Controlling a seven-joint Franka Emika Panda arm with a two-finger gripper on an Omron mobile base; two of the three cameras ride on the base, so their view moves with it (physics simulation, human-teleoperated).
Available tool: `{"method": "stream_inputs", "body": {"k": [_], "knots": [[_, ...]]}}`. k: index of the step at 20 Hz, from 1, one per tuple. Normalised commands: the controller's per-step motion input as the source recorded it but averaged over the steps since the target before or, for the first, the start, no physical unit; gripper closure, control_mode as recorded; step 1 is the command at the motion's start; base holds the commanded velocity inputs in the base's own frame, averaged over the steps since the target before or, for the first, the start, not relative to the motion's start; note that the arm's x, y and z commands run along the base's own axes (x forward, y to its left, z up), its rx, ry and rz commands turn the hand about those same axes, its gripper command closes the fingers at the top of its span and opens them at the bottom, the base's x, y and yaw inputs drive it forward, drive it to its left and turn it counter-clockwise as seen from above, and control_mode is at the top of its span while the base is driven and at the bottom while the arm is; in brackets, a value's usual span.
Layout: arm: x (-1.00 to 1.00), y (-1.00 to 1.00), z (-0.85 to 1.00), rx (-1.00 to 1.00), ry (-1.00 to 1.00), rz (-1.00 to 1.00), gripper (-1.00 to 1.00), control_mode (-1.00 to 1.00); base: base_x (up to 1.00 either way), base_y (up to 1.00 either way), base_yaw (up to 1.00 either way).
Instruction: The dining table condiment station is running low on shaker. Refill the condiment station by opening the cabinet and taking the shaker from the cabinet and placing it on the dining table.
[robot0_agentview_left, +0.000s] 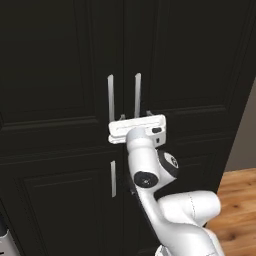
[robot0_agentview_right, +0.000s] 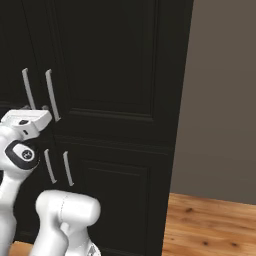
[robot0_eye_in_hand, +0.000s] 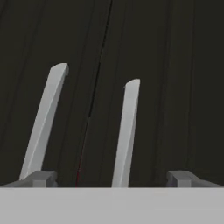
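Two silver handles (robot0_eye_in_hand: 127, 131) seen, the right one between spread fingertips (robot0_eye_in_hand: 41, 178); gripper (robot0_eye_in_hand: 111, 179) held wide, nothing pinched, so right bar can be straddled for pull. Cabinet (robot0_agentview_left: 60, 100) doors shut. Shaker presumably inside, hidden. Contact with handle not judged: hand blocks base views.

Ahead of the gripper (robot0_eye_in_hand: 113, 179), the cabinet (robot0_agentview_left: 60, 65) looks matt black painted wood; its handles (robot0_agentview_left: 137, 95) are smooth brushed metal. Floor (robot0_agentview_right: 215, 225) is glossy wood.
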Motion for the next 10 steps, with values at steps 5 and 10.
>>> {"method": "stream_inputs", "body": {"k": [5,10], "knots": [[0.04,-0.2,0.24,0.01,-0.19,0.0,-1.0,-1.0,0.0,0.0,0.0],[0.02,-0.22,0.1,0.0,-0.04,0.0,-1.0,-1.0,0.0,0.0,0.0]]}}
